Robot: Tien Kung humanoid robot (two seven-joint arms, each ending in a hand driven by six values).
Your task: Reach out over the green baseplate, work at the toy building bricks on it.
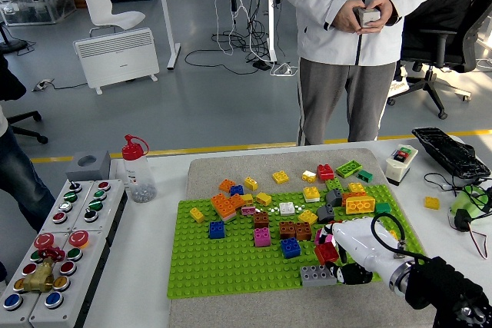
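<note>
Head view is showing the right robot hand (347, 255) reaching in from the lower right corner over the green baseplate (231, 266), which is lying on a grey mat (254, 165) on the white counter (146, 266). Its white shell is covering the baseplate's right part, and its dark fingers (355, 273) are curling downward just beside a grey brick (317, 274) at the plate's near edge. A red brick (327, 252) is sitting right against the front of the hand, touching it, with a pink brick (324, 233) peeking out just behind; whether the fingers are actually clamping the red brick I cannot tell. The left arm is not appearing anywhere.

Loose bricks are spreading across the far half of the plate: an orange cluster (227, 205), a blue brick (217, 229), a magenta brick (262, 236), a brown pair (295, 229), another blue brick (290, 247), and a yellow block (359, 205). More bricks are lying on the mat beyond the plate.

A person in a light jacket is standing at the far side, both hands (369, 14) holding a small device at chest height. A red-capped bottle (138, 170) is standing left of the mat, and button panels (65, 240) are lying at the counter's left edge.
</note>
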